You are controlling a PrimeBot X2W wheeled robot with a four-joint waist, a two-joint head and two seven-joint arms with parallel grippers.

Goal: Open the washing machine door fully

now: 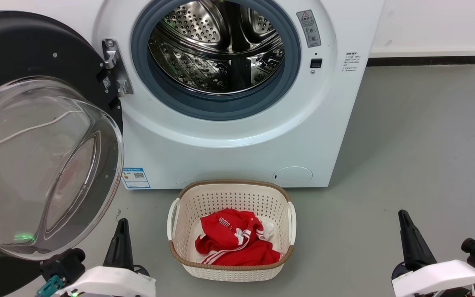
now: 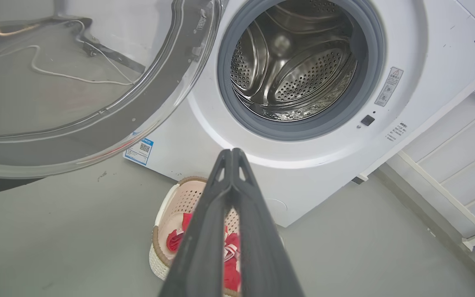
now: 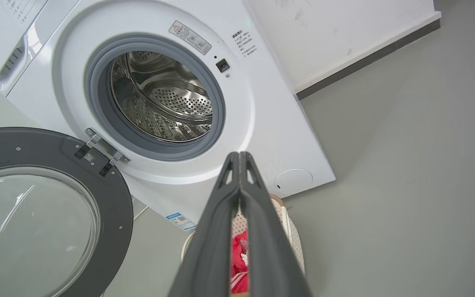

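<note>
Hanging wide open from its hinge at nine o'clock of the drum [image 1: 217, 45] opening, the washing machine door [image 1: 43, 144] stood off the washing machine [image 1: 237, 140], glass bowl bulging outward. At seven o'clock in the head view the left gripper [image 1: 122, 222] had its fingers pressed together, holding nothing. The right gripper [image 1: 403, 214], at five o'clock, was likewise closed and empty. Between them, at six o'clock, a cream basket [image 1: 231, 194] held a red garment [image 1: 233, 243].
</note>
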